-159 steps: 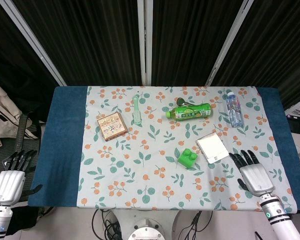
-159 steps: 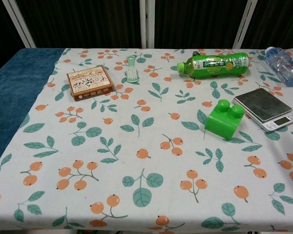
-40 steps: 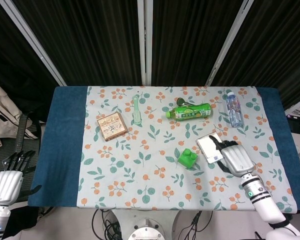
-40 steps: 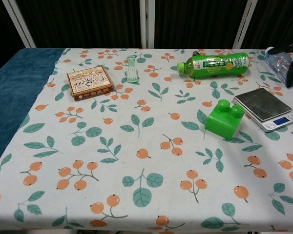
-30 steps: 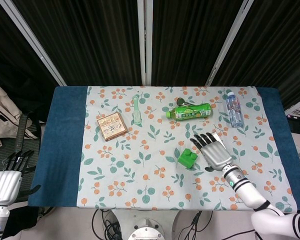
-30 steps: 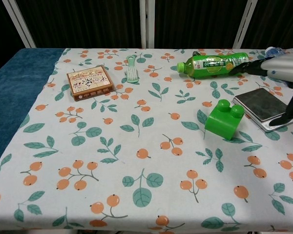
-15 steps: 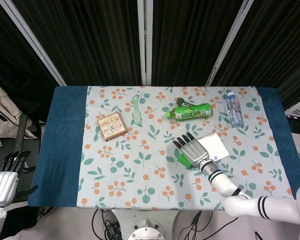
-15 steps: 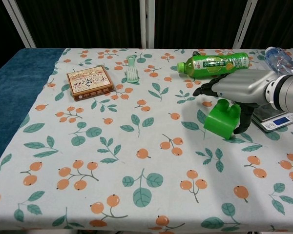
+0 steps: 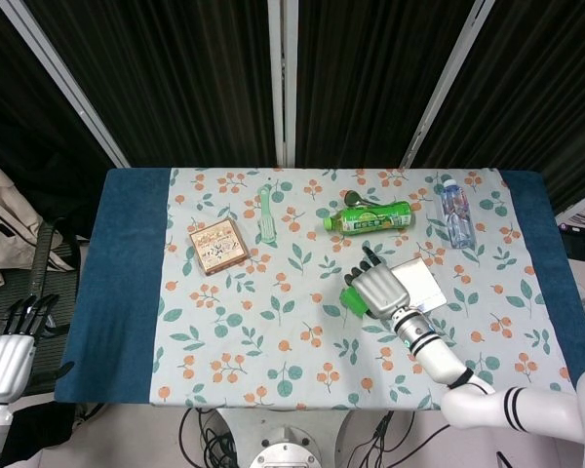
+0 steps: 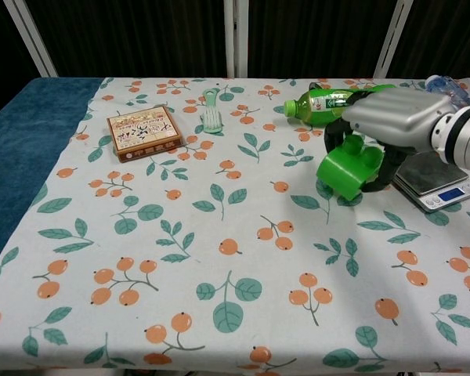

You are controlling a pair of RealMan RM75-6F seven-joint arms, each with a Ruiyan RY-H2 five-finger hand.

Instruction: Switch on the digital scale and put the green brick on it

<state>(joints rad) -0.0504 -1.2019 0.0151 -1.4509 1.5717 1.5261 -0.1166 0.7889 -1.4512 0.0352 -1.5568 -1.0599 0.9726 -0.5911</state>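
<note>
- We see our right hand [image 10: 395,117] gripping the green brick [image 10: 346,168], its fingers [image 10: 388,167] curled around the brick's far and right sides (studs tucked under the palm).
- The brick hangs tilted above the tabletop [image 10: 219,258], just left of the digital scale [image 10: 435,184], whose display glows blue.
- Our left hand [image 9: 5,361] hangs off the tabletop's left edge, fingers straight and empty.

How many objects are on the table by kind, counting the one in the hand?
Bottles: 2, a green bottle and a clear water bottle
Bricks: 1, the green brick, held by the right hand
Scales: 1, the digital scale
Boxes: 1, a patterned box
Brushes: 1, a pale green brush
Spoons: 1, a dark spoon
Total: 7
</note>
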